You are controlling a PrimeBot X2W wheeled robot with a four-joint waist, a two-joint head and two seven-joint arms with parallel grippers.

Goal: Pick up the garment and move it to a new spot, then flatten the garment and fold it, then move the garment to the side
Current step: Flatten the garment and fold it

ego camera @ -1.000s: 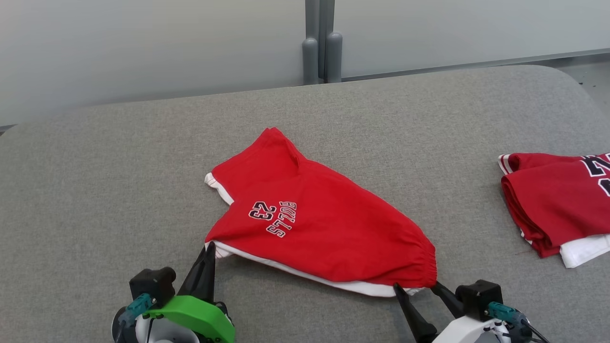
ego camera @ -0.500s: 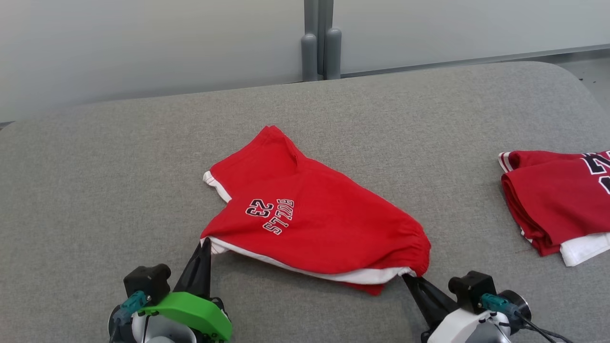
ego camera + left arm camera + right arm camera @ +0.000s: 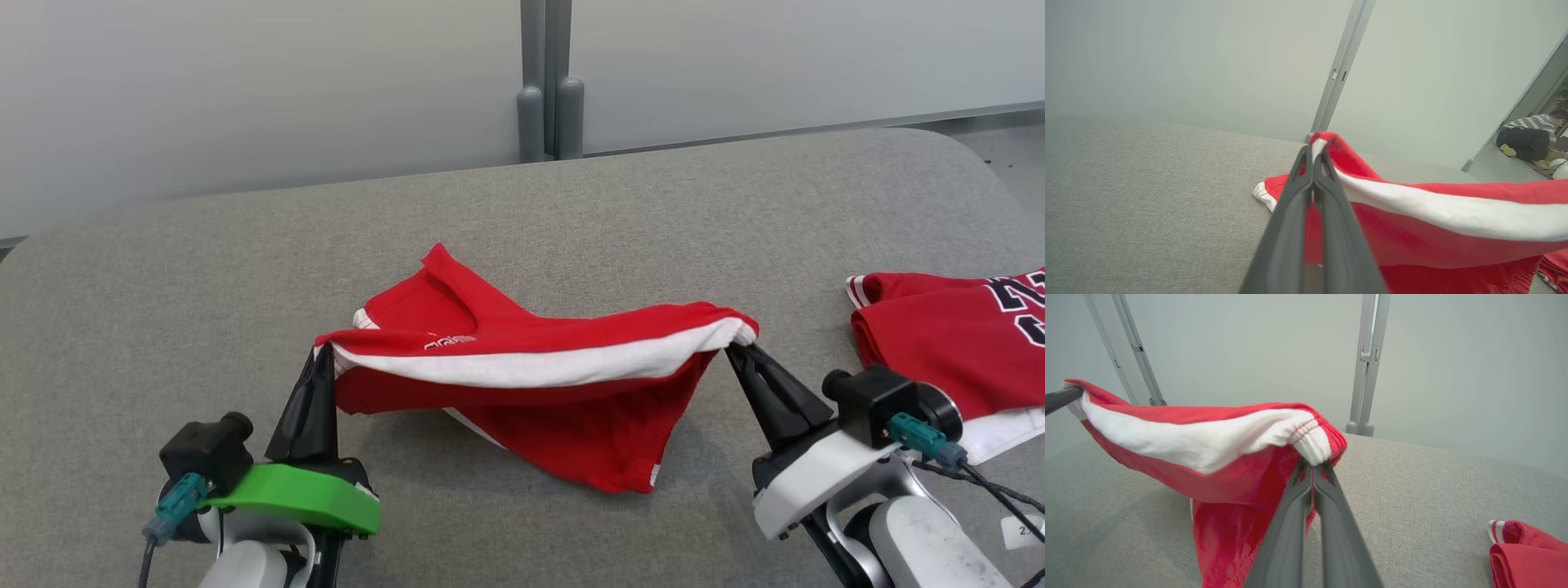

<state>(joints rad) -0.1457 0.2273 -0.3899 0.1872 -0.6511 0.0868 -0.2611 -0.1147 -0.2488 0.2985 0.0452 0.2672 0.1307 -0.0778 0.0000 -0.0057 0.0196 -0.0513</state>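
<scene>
Tabletop [image 3: 147, 310]: grey woven fabric cover, rounded corners. Wall panels [image 3: 245, 82]: pale, frosted, evenly lit. Post [image 3: 547, 49]: grey metal, between the panels, two rounded feet at the tabletop's far edge. Floor [image 3: 1016, 147]: grey, far right. Person [image 3: 1531, 136]: seated on floor, distant opening.

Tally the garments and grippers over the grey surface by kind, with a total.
Red garments: 2, the shorts and the folded garment lying to their right
Grippers: 2, the left gripper and the right gripper, each shut on an end of the shorts' white-lined edge
Total: 4
</scene>
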